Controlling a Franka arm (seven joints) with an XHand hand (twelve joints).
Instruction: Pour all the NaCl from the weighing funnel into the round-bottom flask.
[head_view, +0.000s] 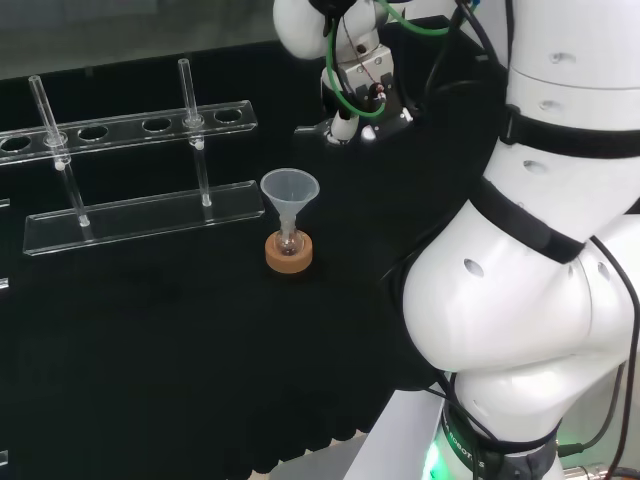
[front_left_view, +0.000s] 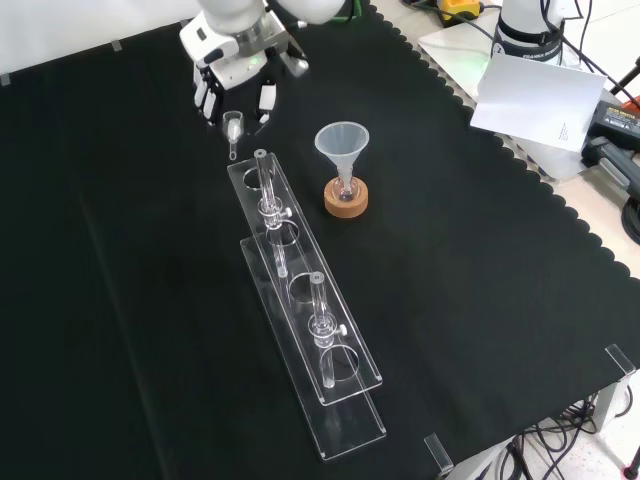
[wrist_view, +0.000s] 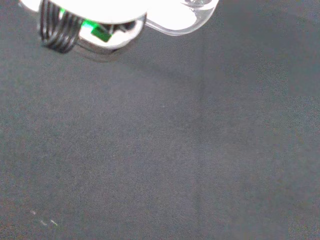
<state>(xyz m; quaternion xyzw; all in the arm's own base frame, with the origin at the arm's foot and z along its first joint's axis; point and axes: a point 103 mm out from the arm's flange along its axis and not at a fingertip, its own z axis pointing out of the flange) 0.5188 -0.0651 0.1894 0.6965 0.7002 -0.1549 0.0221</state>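
Black cloth (front_left_view: 480, 300), clear rack (front_left_view: 305, 320) beside flask (front_left_view: 346, 190), hand (front_left_view: 235, 75) beyond.

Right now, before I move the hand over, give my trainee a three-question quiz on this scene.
1. True or false: the plastic funnel sits in the flask on the cork ring.
2. In the front view, the weighing funnel at the hand is: A) left of the cork ring, B) right of it, C) over it.
3. What long clear item lies on the cloth nearest the front camera?

Key: 1 true; 2 A; 3 the test tube rack.
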